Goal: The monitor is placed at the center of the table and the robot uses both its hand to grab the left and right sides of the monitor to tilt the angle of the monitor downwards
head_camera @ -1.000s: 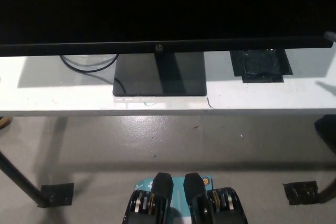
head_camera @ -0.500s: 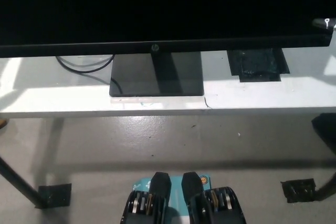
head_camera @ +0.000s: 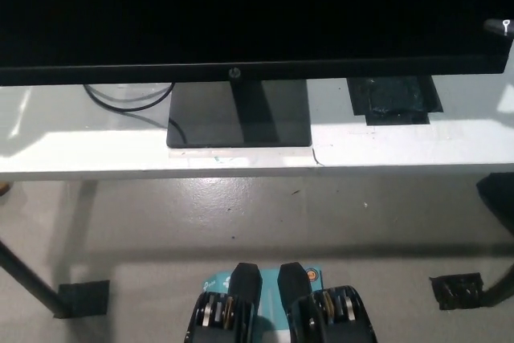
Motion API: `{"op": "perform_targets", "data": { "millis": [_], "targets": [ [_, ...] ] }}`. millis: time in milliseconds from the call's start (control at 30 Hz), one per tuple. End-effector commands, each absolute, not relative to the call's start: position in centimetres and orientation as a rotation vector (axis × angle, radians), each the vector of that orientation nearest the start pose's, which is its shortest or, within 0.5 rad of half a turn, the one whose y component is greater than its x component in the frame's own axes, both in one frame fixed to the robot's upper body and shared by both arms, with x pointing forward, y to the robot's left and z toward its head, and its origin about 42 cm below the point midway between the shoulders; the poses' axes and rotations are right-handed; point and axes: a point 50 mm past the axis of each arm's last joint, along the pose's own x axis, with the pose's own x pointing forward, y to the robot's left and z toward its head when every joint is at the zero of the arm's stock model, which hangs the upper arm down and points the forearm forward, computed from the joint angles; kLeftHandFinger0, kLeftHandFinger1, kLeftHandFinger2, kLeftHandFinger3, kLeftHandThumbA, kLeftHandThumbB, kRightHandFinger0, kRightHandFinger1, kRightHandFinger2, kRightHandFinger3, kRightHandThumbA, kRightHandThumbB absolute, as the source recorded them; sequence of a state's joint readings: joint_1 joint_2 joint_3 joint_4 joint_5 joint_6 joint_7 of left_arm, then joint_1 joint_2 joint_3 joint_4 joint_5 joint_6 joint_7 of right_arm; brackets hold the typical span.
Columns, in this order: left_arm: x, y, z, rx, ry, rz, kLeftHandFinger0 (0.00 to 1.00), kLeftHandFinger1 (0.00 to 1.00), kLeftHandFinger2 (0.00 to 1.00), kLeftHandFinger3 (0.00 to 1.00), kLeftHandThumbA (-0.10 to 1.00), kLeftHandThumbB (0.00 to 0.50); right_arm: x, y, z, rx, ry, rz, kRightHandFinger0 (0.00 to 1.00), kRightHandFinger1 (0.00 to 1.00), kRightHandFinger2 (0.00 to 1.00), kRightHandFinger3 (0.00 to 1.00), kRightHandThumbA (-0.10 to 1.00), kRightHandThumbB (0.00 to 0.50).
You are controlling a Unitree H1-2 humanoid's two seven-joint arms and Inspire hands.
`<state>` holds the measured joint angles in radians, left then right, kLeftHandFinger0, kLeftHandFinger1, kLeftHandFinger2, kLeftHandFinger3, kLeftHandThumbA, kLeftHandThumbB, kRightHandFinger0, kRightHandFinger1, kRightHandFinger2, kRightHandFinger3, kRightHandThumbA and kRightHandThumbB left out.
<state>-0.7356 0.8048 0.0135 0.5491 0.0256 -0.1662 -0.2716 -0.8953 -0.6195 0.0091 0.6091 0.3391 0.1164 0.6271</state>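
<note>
1. While neither hand shows down here, the nearest ground is grey floor (head_camera: 265, 214) partly hidden by two black mechanical parts over a teal-and-white object, with a dark table leg (head_camera: 28, 283) well to the left of and nearer than the stand base (head_camera: 238, 114).
2. Up to the white table (head_camera: 418, 146): the stand base sits flat on it, just behind the front edge and about mid-table.
3. Left of the stand base, a black cable (head_camera: 128, 104) loops on the tabletop. To the right of it lies a patch of black tape (head_camera: 393, 100).
4. Above the stand base, the monitor (head_camera: 241, 14) fills the far part of the view, its dark screen stretching well out to both sides and its lower bezel hanging over the base.
5. The left hand is out of sight altogether.
6. Far right of the stand base, at the monitor's edge, a small pale-marked bit may be the right hand (head_camera: 499, 27). I can't tell whether it has hold of anything.
7. My read on handling: the panel is rigid, wide and glossy, so likely slippery, and the screen face is fragile. Grip the side bezels, not the glass.
8. Judgement again: the tilt hinge will probably resist, so push evenly from both sides or the base may slide or lift.
</note>
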Motion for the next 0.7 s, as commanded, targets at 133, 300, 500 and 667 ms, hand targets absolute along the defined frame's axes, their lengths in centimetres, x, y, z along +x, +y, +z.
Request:
{"op": "perform_targets", "data": {
  "millis": [133, 300, 500, 667],
  "targets": [
    [47.2, 46.1, 37.9, 0.859, -0.318, -0.087, 1.0, 1.0, 1.0, 1.0, 1.0, 0.456, 51.1, -34.8, 38.6, -0.283, -0.219, 0.632, 1.0, 1.0, 1.0, 1.0, 0.79, 0.431],
    [47.1, 46.5, 37.3, 0.891, -0.29, -0.109, 1.0, 1.0, 1.0, 1.0, 1.0, 0.416, 51.6, -34.2, 38.3, -0.263, -0.174, 0.645, 1.0, 1.0, 1.0, 1.0, 0.71, 0.5],
    [47.1, 46.1, 35.7, 1.024, -0.211, -0.176, 1.0, 1.0, 1.0, 1.0, 0.97, 0.456, 52.1, -31.4, 37.1, -0.625, -0.087, 0.687, 1.0, 1.0, 1.0, 1.0, 0.69, 0.5],
    [47.8, 45.5, 36.3, 1.099, -0.208, -0.208, 1.0, 1.0, 1.0, 1.0, 0.83, 0.404, 52.8, -30.0, 36.8, -0.779, -0.02, 0.727, 1.0, 1.0, 1.0, 1.0, 0.58, 0.5]
  ]
}}
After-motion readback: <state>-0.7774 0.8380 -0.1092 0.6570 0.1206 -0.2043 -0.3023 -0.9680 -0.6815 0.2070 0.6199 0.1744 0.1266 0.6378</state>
